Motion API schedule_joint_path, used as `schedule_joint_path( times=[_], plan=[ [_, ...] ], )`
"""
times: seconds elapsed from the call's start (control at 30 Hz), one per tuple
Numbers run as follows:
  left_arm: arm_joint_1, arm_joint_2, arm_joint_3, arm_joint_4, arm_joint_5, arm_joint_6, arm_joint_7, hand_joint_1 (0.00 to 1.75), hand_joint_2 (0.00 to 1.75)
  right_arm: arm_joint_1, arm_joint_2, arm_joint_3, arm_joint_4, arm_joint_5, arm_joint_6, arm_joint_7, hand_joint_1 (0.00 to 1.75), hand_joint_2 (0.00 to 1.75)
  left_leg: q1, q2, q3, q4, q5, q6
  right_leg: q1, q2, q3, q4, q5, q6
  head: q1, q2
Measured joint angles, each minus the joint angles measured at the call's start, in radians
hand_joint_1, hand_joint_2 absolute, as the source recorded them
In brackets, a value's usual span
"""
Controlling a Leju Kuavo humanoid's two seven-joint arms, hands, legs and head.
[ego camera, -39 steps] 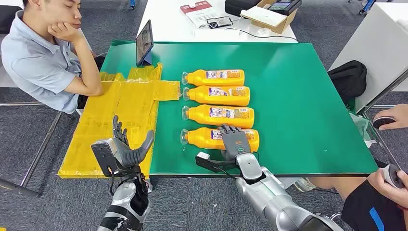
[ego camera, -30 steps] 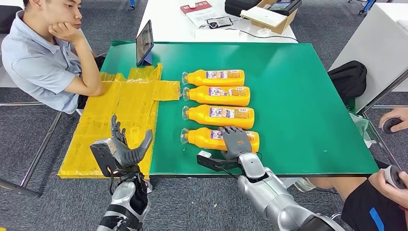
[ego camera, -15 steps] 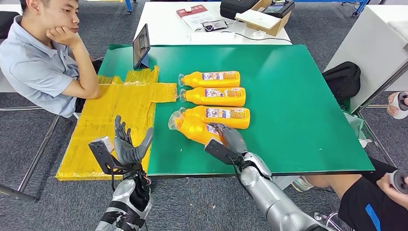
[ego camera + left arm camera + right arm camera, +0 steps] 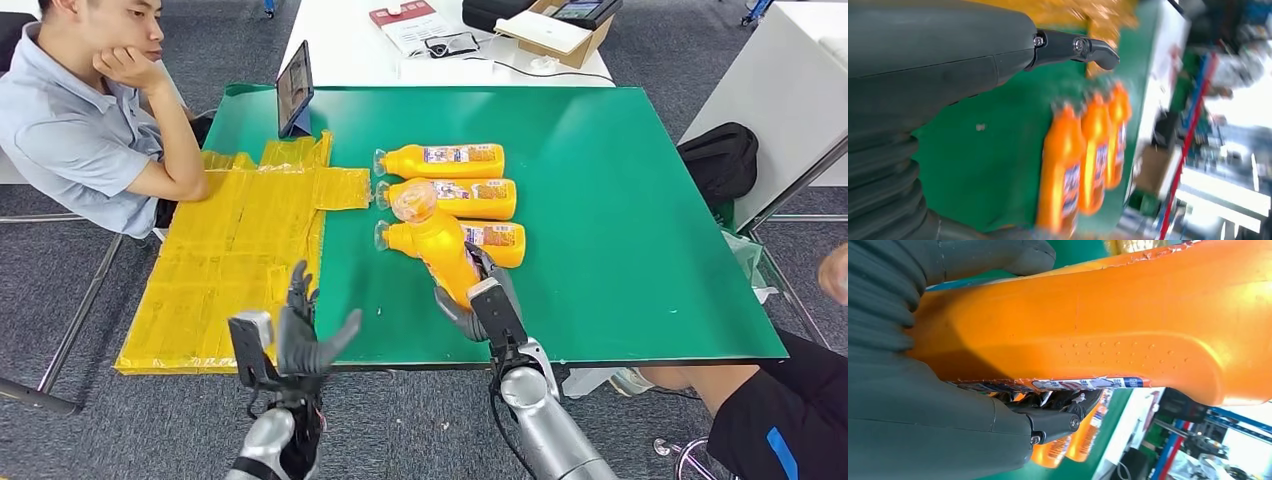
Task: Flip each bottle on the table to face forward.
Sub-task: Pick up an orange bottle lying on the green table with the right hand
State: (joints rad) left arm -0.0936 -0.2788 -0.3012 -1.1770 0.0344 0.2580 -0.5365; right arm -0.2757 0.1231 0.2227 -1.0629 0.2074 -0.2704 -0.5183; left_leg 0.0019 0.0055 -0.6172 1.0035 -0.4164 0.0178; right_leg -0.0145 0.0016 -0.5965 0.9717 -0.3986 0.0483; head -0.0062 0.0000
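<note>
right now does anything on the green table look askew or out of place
One orange bottle is lifted and tilted in the right hand, cap end raised over the three bottles lying in a row. Nothing looks spilled.

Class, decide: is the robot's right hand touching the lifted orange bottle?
Touching. In the right wrist view, the right hand wraps the lifted bottle, thumb and fingers pressed against its sides.

My head camera looks forward and down from high over the green table (image 4: 620, 200), my arms entering at 6 o'clock. My left wrist camera sits close behind my left hand (image 4: 923, 75), facing the lying orange bottles (image 4: 1083, 155) both views share. My right wrist camera presses near the held bottle (image 4: 1128, 325).
</note>
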Motion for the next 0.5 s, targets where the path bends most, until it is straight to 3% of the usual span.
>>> schedule_joint_path(
  times=[0.23,0.5],
  plan=[
    [0.038,0.025,-0.109,-0.099,-0.126,-0.004,-0.021,0.00,1.75,0.001,0.030,0.091,-0.007,0.148,-0.010,-0.019,1.75,1.75,0.001,-0.002,-0.002,0.000,0.000,0.000,0.001,0.000,-0.002,0.000,0.000,0.000,0.000,0.000],
    [0.017,0.025,-0.132,-0.099,-0.096,-0.033,0.010,0.00,1.75,-0.036,0.061,0.213,0.050,0.249,-0.047,-0.011,1.75,1.75,0.001,-0.003,-0.002,0.000,0.001,0.000,0.000,-0.002,-0.001,0.000,0.000,0.000,0.000,0.000]
  ],
)
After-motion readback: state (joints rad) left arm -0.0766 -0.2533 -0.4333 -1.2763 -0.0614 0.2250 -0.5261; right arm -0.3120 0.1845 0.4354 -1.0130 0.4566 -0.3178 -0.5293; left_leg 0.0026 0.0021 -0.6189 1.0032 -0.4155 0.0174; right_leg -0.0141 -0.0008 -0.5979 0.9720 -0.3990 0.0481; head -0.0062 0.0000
